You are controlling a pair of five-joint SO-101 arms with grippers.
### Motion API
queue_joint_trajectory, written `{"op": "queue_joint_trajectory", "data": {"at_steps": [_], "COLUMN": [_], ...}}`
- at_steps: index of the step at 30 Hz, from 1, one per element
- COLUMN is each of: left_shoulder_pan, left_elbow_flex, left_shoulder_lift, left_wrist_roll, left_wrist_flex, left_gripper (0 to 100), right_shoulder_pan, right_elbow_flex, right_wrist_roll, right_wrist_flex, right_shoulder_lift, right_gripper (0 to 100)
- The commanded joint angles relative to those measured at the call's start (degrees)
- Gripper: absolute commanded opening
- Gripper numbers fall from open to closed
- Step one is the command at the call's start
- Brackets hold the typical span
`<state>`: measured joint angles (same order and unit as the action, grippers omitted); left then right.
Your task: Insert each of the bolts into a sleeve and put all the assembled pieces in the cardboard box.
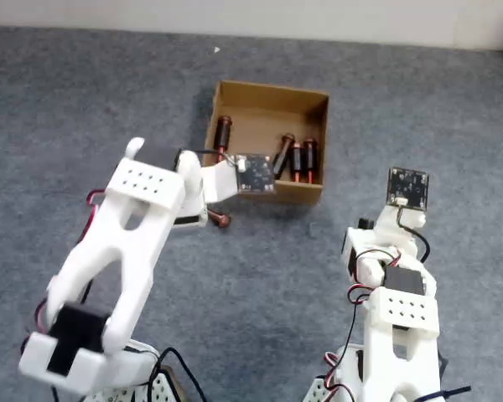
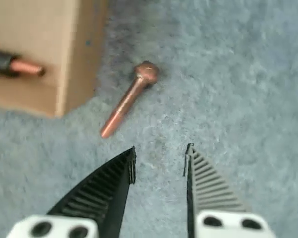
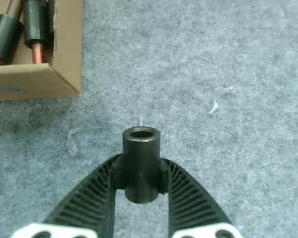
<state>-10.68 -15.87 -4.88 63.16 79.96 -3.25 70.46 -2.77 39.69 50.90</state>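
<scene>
From above, the cardboard box [image 1: 272, 89] holds 4 assembled pieces: 1 [image 1: 224, 132] by the wall on the left arm's side and 3 [image 1: 297, 159] grouped at the opposite side. 1 loose bolt [image 1: 219, 219] lies on the grey carpet [image 1: 67, 100] just outside the box's near corner, beside the left arm [image 1: 134, 234]. In the left wrist view, the left gripper [image 2: 160, 157] hovers over the carpet, fingers spread and empty, with the bolt near their tips but apart from them. In the right wrist view, the right gripper [image 3: 140, 169] pinches 1 dark sleeve [image 3: 141, 148], open end outward, near the box's corner.
</scene>
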Motion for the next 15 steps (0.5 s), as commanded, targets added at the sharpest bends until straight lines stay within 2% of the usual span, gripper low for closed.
{"op": "queue_joint_trajectory", "data": {"at_steps": [1,7,15], "left_shoulder_pan": [-0.9,-1.0,-3.6], "left_elbow_flex": [4.7,4.9,5.8], "left_shoulder_lift": [4.9,10.5,17.2], "left_wrist_roll": [9.8,15.5,15.9], "left_wrist_flex": [1.3,-1.9,-8.2], "left_gripper": [19,19,19], "right_shoulder_pan": [-0.7,-0.7,-0.7], "right_elbow_flex": [-0.9,-0.9,-0.9], "right_wrist_roll": [-0.9,-0.9,-1.0], "right_wrist_flex": [-1.8,-1.7,-1.7], "right_shoulder_lift": [1.9,1.9,1.9], "right_gripper": [0.5,0.5,0.5]}}
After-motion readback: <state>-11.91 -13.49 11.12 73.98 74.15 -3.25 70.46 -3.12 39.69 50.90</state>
